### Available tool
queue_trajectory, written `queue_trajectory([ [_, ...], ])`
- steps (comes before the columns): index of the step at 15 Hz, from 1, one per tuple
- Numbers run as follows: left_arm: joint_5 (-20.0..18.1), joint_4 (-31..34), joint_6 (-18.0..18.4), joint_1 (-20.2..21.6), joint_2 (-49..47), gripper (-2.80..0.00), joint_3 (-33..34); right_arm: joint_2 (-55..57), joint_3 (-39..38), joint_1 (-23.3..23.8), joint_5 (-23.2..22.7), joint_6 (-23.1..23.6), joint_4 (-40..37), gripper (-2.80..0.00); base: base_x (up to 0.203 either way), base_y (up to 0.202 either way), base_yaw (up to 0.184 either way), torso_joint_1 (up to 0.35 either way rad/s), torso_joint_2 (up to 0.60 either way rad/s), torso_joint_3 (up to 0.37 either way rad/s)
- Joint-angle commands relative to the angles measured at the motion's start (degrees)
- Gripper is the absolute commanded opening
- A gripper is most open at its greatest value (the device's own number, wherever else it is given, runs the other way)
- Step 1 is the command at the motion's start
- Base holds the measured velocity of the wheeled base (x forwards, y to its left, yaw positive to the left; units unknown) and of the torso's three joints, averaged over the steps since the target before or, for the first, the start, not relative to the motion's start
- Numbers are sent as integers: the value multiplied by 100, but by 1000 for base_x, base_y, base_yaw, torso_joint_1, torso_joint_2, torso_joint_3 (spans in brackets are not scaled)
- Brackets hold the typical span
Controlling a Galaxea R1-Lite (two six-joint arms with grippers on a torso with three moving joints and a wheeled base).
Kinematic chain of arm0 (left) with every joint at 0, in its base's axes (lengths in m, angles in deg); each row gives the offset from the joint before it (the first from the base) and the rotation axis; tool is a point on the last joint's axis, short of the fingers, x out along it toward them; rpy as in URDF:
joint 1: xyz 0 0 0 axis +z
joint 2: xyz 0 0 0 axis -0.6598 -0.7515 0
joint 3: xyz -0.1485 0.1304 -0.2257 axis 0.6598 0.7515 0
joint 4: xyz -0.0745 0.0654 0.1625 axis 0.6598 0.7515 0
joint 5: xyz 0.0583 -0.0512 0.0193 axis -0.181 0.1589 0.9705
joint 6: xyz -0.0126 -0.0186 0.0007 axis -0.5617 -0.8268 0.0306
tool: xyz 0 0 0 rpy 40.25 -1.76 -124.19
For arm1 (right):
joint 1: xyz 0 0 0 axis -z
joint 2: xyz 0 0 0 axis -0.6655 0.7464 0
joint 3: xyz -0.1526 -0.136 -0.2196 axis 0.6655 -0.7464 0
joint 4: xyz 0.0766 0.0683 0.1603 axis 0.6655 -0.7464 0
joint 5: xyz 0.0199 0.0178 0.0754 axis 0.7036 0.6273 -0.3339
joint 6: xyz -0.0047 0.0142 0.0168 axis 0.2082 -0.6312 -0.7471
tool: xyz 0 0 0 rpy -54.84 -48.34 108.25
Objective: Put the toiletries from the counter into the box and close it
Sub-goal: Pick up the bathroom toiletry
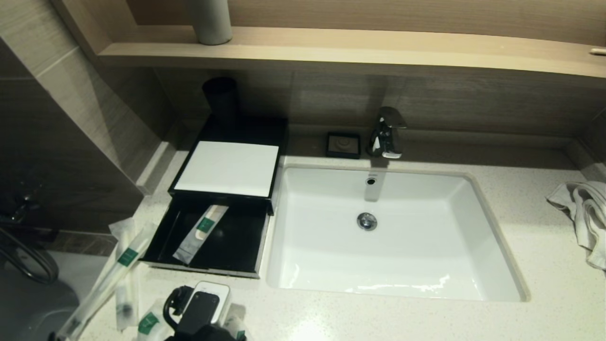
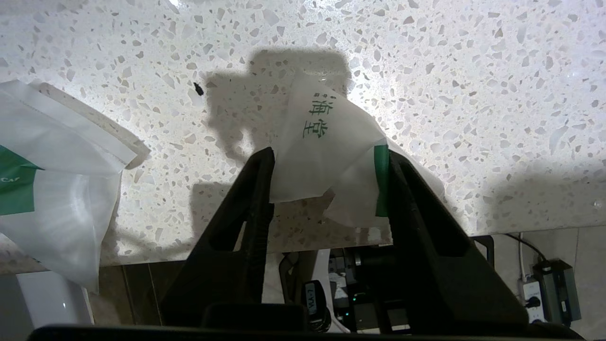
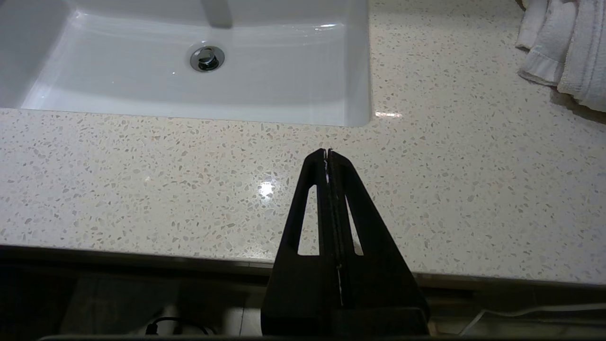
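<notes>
1. Gripping a short sachet point(image 2: 326, 156) at the front-left corner of the worktop point(image 1: 521, 227) is the step in hand; in the left wrist view the left gripper point(image 2: 326, 161) has both black fingers point(image 2: 258, 189) pressed against the crumpled pouch, one on each side, so I judge it grasped, though whether the hold is firm enough to lift cannot be told.

2. Lying in the open drawer point(image 1: 208, 237) of the box point(image 1: 229, 166), which stands at the worktop's back-left beside the sink point(image 1: 393, 237), is one long sachet point(image 1: 201, 232) already; so the task is begun but far from done.

3. Waiting near the front-left corner are more toiletries: long thin sachets point(image 1: 125, 258) lying partly over the left edge, and another pouch with a green label point(image 2: 57, 189) just beside the one held.

4. Resting out of the work is the right gripper point(image 3: 327, 156), its jaws pressed together on nothing, over the front edge of the worktop before the sink; the white towel point(image 1: 584, 213) lies at the right edge and is no part of the task.

5. Calling for a lift clear of the worktop, the next move should carry the pouch back to the drawer and let go above its floor; the limp film may slip or snag a neighbour; the drawer stays to be pushed shut last.
</notes>
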Motion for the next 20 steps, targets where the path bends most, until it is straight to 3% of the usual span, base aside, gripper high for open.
queue_trajectory([
  [1, 23, -99, -18, 0, -13, -280, 54, 0, 0, 0, -3, 4, -1, -280, 0, 0, 0, 0, 0, 0],
  [8, 58, -107, -9, 0, 58, -280, 83, 0, 0, 0, -3, 4, -9, -280, 0, 0, 0, 0, 0, 0],
  [12, 64, -77, 73, 117, 617, -280, 72, 0, 0, 0, -3, 4, -1, -280, 0, 0, 0, 0, 0, 0],
  [16, 65, -52, 556, 222, 1307, -280, -83, 0, 0, 1, -3, 4, -1, -280, 0, 0, 0, 0, 0, 0],
  [20, 17, -3, 1084, 760, 1305, -280, -667, 0, 0, 0, -3, 4, -7, -280, 0, 0, 0, 0, 0, 0],
])
